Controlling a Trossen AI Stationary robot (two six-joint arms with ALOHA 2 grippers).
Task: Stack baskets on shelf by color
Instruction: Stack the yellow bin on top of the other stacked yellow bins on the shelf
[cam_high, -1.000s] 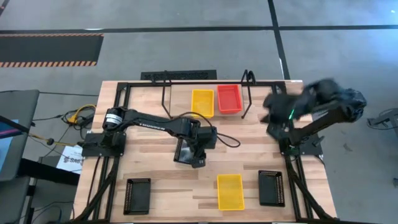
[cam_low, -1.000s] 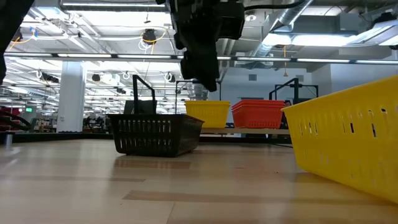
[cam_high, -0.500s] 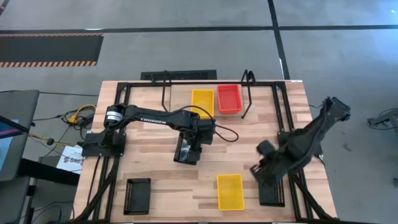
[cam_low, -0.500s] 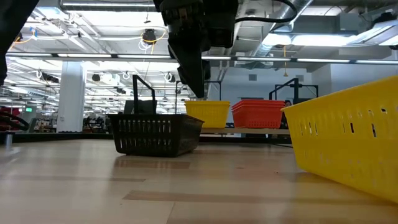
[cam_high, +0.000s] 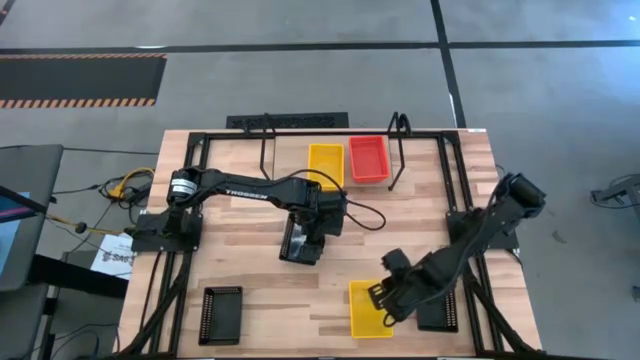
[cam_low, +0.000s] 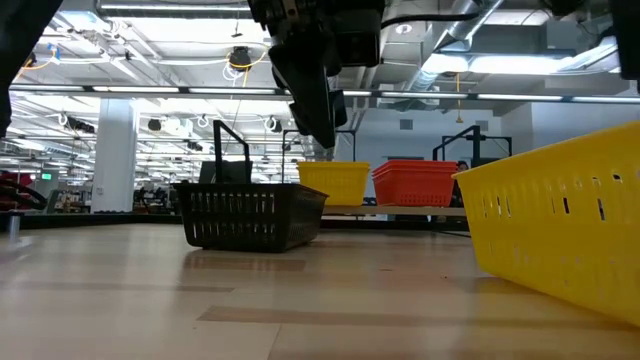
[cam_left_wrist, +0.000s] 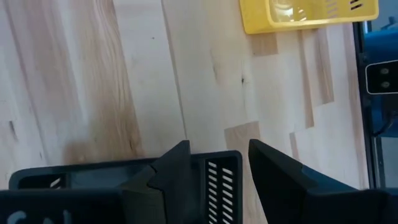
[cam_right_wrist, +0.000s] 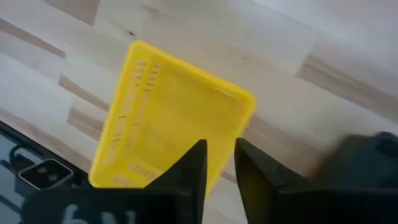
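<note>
On the wooden table (cam_high: 240, 230), the right gripper (cam_high: 385, 300), fingers narrowly parted and holding nothing, hovers over the loose yellow basket (cam_high: 369, 308) at six o'clock. The left gripper (cam_high: 296, 250) hovers above a black basket's (cam_left_wrist: 214, 180) rim, fingers apart. On the shelf (cam_high: 395, 150) at twelve o'clock sit one yellow (cam_high: 325, 163) and one red basket (cam_high: 368, 158); each basket looks empty. Two more black ones (cam_high: 221, 314) (cam_high: 440, 305) lie at seven and five.

Yellow basket (cam_high: 325, 164) and red basket (cam_high: 368, 158) side by side on shelf (cam_high: 395, 150), upright

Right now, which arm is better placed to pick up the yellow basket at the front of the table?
The right arm. Its end effector hovers at that yellow basket, fingers apart. The left end effector is over a black basket mid-table.
</note>
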